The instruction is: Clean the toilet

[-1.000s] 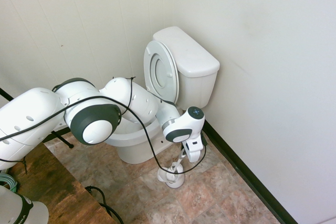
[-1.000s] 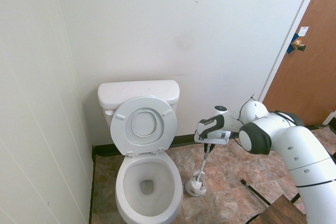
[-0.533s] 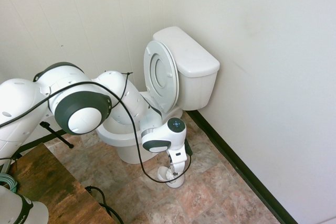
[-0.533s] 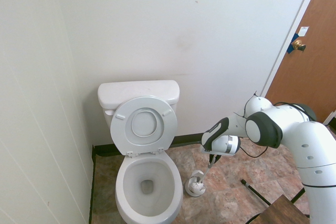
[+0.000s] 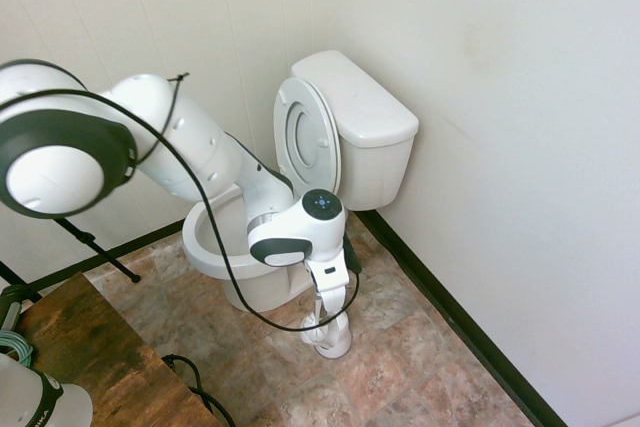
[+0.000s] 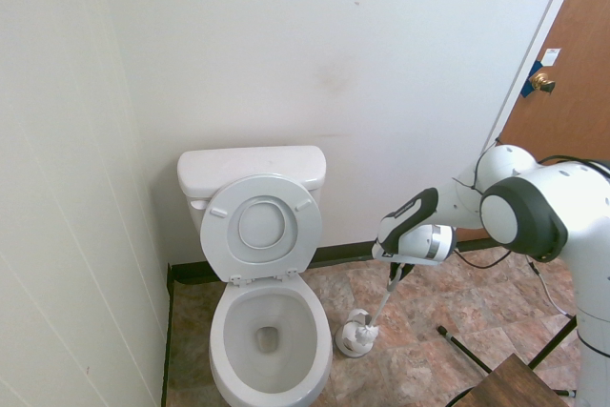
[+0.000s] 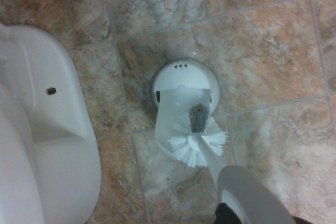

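The wrist view alone shows the brush [image 7: 197, 142] head from above: white bristles fanned round a grey core, still in the mouth of the round white holder [image 7: 185, 85] that sits on the tiled floor [image 7: 262, 51] beside the foot of the toilet [image 7: 47, 145]. The second exterior view shows the open bowl, with water at the bottom of the toilet [image 6: 269, 331], seat and lid tipped up against the tank, which stands against the back wall in the corner. There the brush [image 6: 379, 307] slants from the holder [image 6: 355, 335] up to the gripper [image 6: 395, 276], whose fingers are clamped on the handle. In the first exterior view the arm reaches across the front of the toilet [image 5: 345, 132], wrist pointing down at the floor, gripper [image 5: 330, 299] over the holder [image 5: 330, 337].
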Robot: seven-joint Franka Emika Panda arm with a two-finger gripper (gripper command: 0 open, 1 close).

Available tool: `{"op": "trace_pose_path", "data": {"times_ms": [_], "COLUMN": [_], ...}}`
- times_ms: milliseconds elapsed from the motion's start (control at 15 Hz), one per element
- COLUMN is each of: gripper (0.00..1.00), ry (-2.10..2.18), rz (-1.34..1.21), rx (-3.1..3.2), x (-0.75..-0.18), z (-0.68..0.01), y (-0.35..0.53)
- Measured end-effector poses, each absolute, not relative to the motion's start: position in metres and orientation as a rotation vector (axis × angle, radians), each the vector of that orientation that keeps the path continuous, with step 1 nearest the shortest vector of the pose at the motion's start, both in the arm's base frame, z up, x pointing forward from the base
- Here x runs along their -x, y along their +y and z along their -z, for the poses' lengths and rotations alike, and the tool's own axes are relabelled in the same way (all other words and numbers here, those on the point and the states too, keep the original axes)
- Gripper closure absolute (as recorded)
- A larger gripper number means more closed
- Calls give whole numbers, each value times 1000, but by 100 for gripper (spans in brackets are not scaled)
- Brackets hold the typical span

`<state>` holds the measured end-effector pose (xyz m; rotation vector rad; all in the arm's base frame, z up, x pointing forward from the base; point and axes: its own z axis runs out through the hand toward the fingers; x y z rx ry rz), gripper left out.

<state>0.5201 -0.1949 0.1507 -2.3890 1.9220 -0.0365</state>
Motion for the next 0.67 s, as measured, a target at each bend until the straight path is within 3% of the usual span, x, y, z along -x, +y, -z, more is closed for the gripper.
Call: {"op": "trace_pose_path", "data": {"times_ms": [667], "gripper": [100], "ry": [1746], "rz": [212], "rx": [2458], "x": [-502], "z": [-382], "y": [-76]}}
